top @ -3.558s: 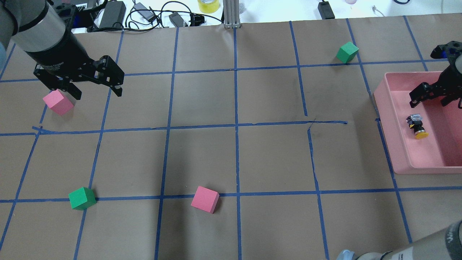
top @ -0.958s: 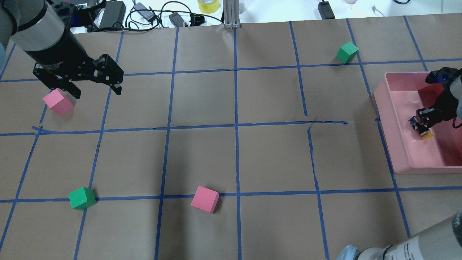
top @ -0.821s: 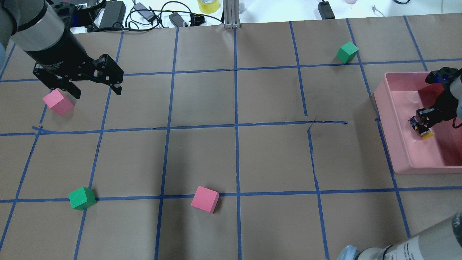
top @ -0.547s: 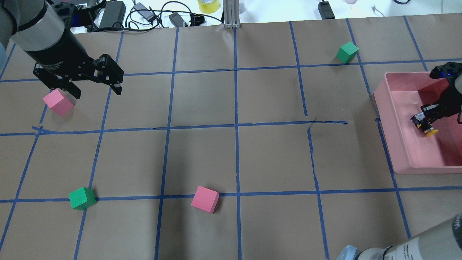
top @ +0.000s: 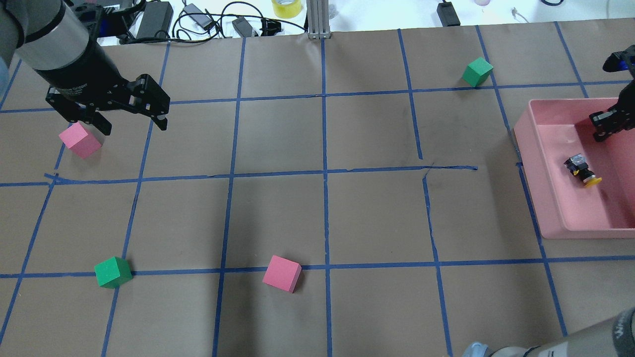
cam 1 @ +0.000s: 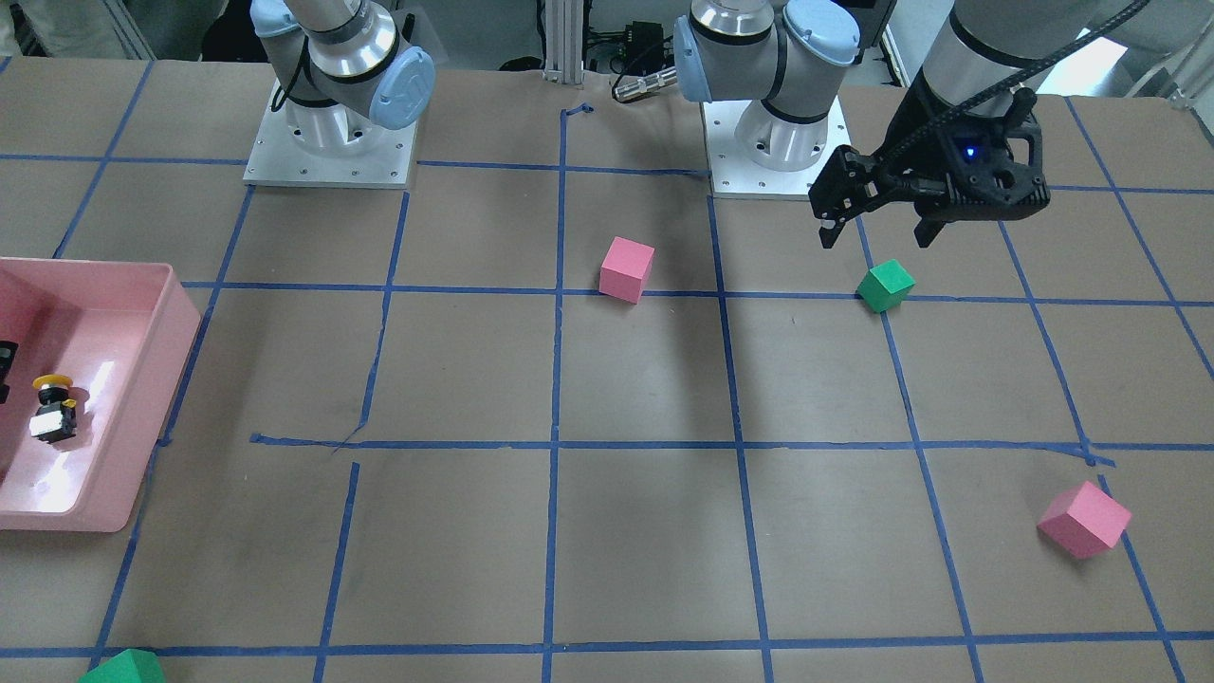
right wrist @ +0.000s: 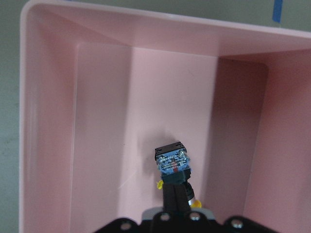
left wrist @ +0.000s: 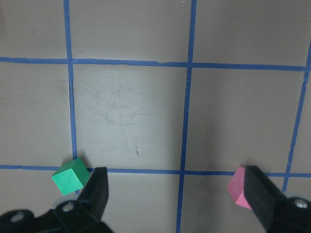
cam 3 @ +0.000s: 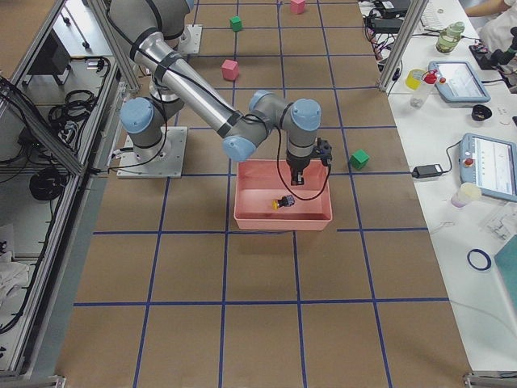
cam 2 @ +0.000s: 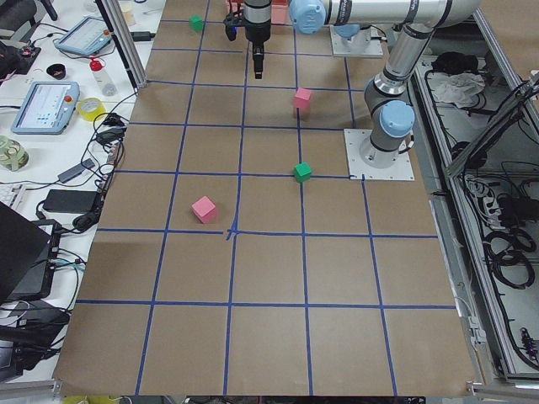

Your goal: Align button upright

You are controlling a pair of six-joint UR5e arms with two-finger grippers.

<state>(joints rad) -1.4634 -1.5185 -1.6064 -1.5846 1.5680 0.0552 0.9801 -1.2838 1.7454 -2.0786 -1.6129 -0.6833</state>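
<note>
pink bin [top: 539,191], button [top: 581,171] inside (on its side)

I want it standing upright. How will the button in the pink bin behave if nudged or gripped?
Lying on its side, the button would probably slide or tip on its boxy body when nudged. It looks rigid, so gripping seems safe. Stood upright on its small base, it may topple.
</note>
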